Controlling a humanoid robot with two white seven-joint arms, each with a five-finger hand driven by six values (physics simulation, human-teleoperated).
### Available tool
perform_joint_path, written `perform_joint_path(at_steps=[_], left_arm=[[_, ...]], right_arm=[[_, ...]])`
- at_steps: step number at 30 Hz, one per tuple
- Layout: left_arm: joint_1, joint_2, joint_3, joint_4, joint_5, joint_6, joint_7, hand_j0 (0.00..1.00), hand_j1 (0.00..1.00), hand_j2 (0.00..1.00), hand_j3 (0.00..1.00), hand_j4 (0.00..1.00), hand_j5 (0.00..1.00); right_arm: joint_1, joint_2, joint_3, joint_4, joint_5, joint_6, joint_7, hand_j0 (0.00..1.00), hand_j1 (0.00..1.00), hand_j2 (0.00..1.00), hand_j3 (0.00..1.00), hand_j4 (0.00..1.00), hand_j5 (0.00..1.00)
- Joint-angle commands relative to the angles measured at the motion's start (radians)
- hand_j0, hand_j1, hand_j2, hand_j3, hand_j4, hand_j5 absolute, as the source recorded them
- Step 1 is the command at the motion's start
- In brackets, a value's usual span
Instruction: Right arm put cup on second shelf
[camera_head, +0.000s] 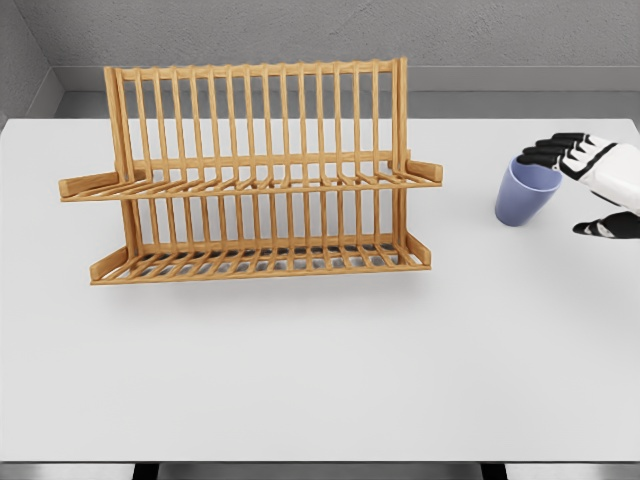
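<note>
A blue-violet cup (524, 194) stands upright on the white table (320, 370), right of the wooden two-tier dish rack (255, 175). My right hand (566, 192) reaches in from the right edge at the cup's right side. Its black fingertips (545, 154) lie over the far right part of the cup's rim, and the thumb (604, 228) hangs apart from the cup's wall. The hand is open and not closed around the cup. The rack's upper shelf (250, 186) and lower shelf (260, 262) hold nothing.
The rack stands at the table's centre-left, its tall slatted back toward the far edge. A grey wall rises behind the table. Bare tabletop spreads between the rack and the front edge.
</note>
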Motion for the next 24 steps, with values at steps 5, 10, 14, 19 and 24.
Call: perform_joint_path(at_steps=[5,10,14,19,24], left_arm=[[-0.002,0.000,-0.001,0.000,0.000,0.000,0.000,1.00,1.00,1.00,1.00,1.00,1.00],[0.000,0.000,0.000,0.000,0.000,-0.001,0.000,1.00,1.00,1.00,1.00,1.00,1.00],[0.000,0.000,0.000,0.000,0.000,0.000,0.000,1.00,1.00,1.00,1.00,1.00,1.00],[0.000,0.000,0.000,0.000,0.000,0.000,0.000,1.00,1.00,1.00,1.00,1.00,1.00],[0.000,0.000,0.000,0.000,0.000,0.000,0.000,1.00,1.00,1.00,1.00,1.00,1.00]], right_arm=[[0.006,-0.011,-0.024,0.012,-0.019,0.001,-0.013,1.00,1.00,1.00,1.00,1.00,1.00],[-0.014,-0.052,-0.032,0.063,-0.067,0.001,0.279,1.00,1.00,1.00,1.00,1.00,1.00],[-0.112,-0.037,-0.032,0.071,-0.136,0.001,0.402,1.00,1.00,1.00,1.00,1.00,1.00],[-0.221,-0.005,0.017,0.095,-0.127,0.071,0.402,1.00,1.00,1.00,1.00,1.00,1.00],[-0.465,0.087,0.331,0.262,-0.124,0.092,0.402,1.00,1.00,1.00,1.00,1.00,1.00]])
